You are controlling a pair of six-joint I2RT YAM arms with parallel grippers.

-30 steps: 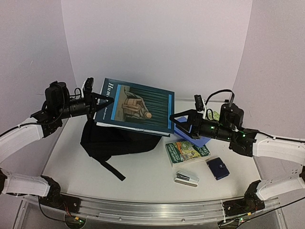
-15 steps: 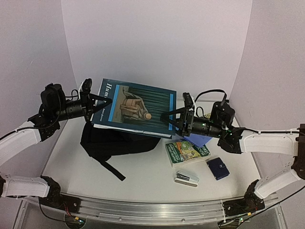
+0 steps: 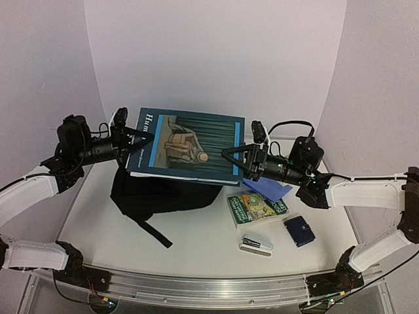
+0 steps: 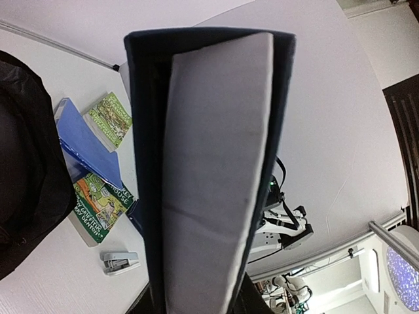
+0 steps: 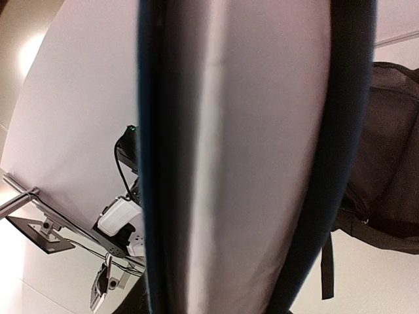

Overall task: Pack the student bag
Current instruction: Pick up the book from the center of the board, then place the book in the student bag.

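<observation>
A large dark blue hardcover book [image 3: 190, 147] hangs tilted in the air above the student bag [image 3: 157, 196], a black backpack lying flat on the white table. My left gripper [image 3: 136, 147] straddles the book's left edge; its dark fingers flank the covers [image 4: 216, 163], and I cannot see whether they press. My right gripper [image 3: 237, 160] is closing on the book's right edge, the page block [image 5: 255, 163] filling its jaws. Part of the bag [image 5: 386, 163] with a strap shows to the right in the right wrist view, and its edge [image 4: 26, 163] at the left in the left wrist view.
On the table right of the bag lie a green paperback [image 3: 257, 207], a blue folder [image 3: 268, 188], a small dark blue case [image 3: 299, 230] and a grey stapler [image 3: 256, 244]. A curved white wall closes off the back.
My right arm has moved left to the book's right edge and its jaws are closing on it. That edge has risen slightly. The left arm has stayed in place.
</observation>
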